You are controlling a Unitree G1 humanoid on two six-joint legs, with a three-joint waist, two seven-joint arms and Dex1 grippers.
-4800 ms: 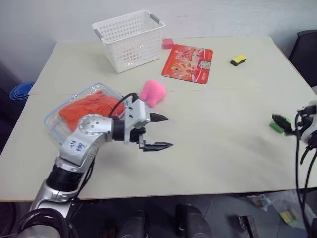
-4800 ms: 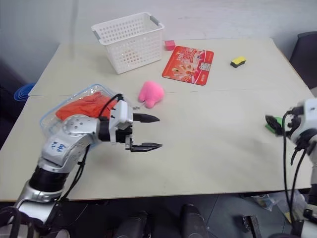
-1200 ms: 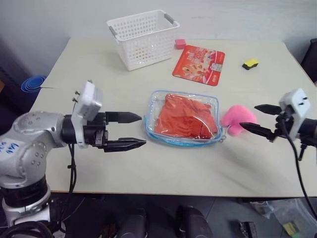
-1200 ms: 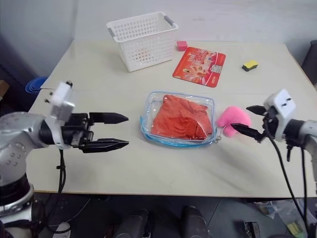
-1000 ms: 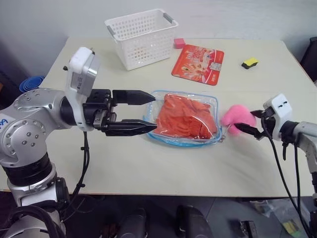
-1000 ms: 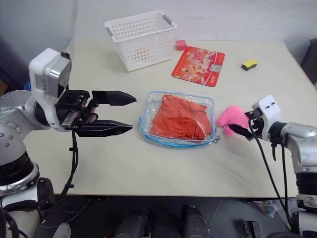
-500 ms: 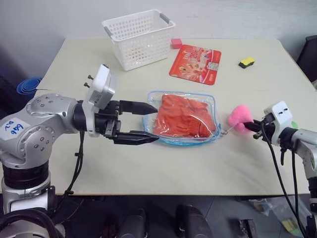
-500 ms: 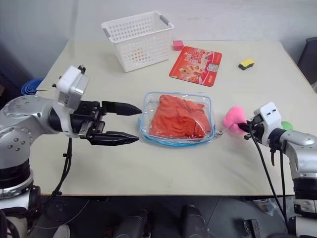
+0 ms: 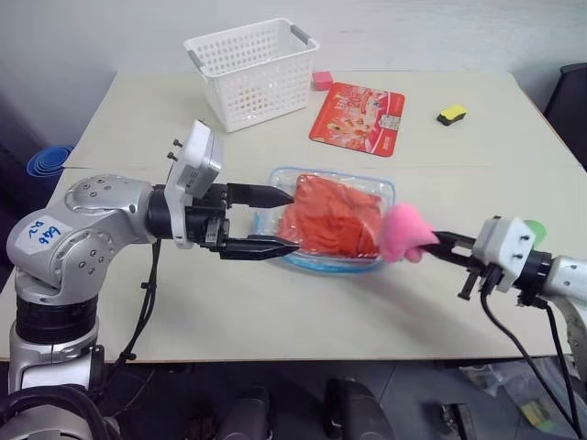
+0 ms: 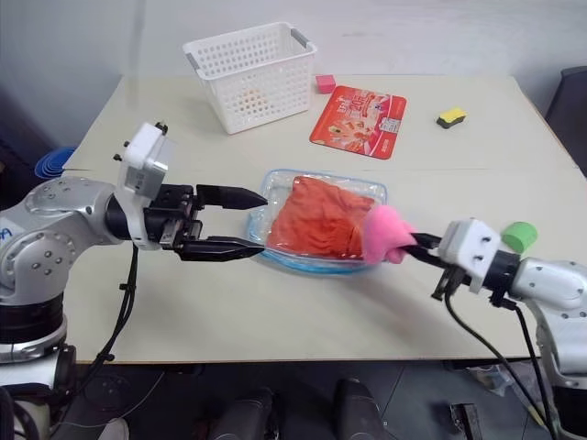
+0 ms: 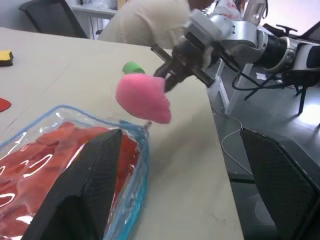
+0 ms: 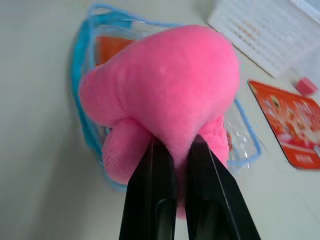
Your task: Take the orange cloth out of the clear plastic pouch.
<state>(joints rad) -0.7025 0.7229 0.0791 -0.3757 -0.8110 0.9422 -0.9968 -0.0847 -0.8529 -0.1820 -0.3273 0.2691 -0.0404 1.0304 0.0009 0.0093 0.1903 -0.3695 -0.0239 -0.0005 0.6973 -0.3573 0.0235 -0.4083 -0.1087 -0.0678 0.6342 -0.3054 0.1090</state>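
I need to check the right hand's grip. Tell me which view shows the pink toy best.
The right wrist view: the pink toy sits large there, pinched by the right hand. The eye views show it small, overlapping the pouch. The left wrist view shows it from the far side.

quick count across the bench (image 9: 275,312): one clear pouch (image 9: 323,259) with blue edging, and inside it one orange cloth (image 9: 330,218). one pink plush toy (image 9: 404,234). one white lattice basket (image 9: 249,60) at the back. one flat red printed packet (image 9: 357,106) next to it. one little pink block (image 9: 322,81) between the basket and the packet. one small yellow and black item (image 9: 450,115) further along. one green thing (image 10: 518,236) on the right side, too small to name. off the bench, one stack of blue items (image 9: 44,162) on the floor. two tools in play, one left tool (image 9: 271,221) and one right tool (image 9: 438,246). one person's pale sleeve (image 11: 145,22) shows in the left wrist view.
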